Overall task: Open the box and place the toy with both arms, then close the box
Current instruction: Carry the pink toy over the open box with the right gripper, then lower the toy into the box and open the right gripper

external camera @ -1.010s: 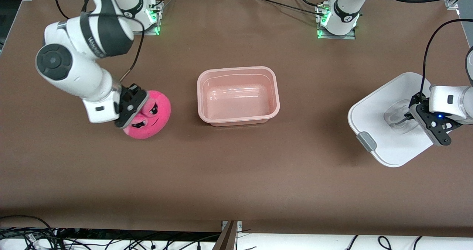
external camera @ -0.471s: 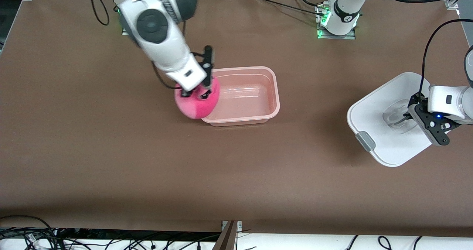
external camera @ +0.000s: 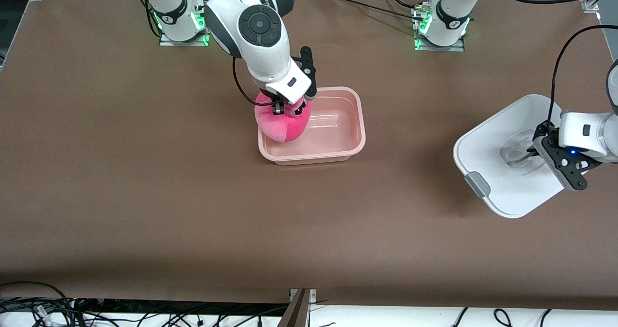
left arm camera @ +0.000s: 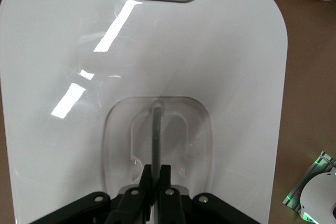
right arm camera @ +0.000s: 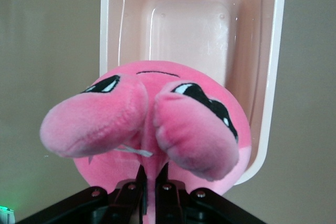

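One end of the open box [external camera: 355, 124] sits under the toy [external camera: 282, 121], pinched in the right gripper [external camera: 288, 106]'s closed jaws; the bare middle lies toward the left arm's end. The left gripper [external camera: 536, 152] waits clamped on the lid [external camera: 487, 143]'s handle [left arm camera: 156, 129].

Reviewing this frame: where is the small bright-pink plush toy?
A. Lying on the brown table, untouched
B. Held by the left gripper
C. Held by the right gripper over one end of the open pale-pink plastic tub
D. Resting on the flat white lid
C: the right gripper is shut on the bright-pink plush toy, over the pale-pink plastic tub at its end toward the right arm.
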Robot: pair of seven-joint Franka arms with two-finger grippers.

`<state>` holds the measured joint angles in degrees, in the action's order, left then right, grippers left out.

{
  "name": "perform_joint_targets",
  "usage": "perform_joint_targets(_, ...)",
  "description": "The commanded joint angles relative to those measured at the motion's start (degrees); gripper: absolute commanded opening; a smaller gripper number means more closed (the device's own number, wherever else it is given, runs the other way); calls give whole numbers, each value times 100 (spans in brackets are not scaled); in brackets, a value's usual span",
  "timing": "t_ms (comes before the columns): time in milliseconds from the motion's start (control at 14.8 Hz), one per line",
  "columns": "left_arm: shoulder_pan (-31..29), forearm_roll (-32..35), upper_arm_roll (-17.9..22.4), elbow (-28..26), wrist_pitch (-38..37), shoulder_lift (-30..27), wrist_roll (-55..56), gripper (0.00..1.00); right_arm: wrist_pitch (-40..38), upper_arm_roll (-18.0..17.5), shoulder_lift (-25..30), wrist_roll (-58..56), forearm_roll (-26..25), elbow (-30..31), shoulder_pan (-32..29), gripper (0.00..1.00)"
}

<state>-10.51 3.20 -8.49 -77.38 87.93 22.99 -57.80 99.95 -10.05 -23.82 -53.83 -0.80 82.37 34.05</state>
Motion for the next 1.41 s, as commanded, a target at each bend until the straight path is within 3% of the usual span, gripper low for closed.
perform_joint_targets(0, -30, -57, -22, 47, -74, -22, -144, 0, -72, 47, -202, 110, -183, -204, 137, 0)
perform_joint_targets(1145, -3, -65, -30, 65, -74, -22, -153, 0, 965, 74, -1406, 715, -878, -195, 304, 0)
perform_joint_targets(1212, -3, -65, -30, 65, -74, -14, -153, 0, 983, 74, -1415, 838, -921, -195, 313, 74)
perform_joint_targets(1279, -12, -65, -30, 56, -74, -22, -153, 0, 1018, 65, -1424, 952, -930, -195, 330, 100)
perform_joint_targets(1347, -12, -65, -22, 56, -74, -14, -161, 0, 1105, 65, -1433, 1258, -930, -195, 356, 100)
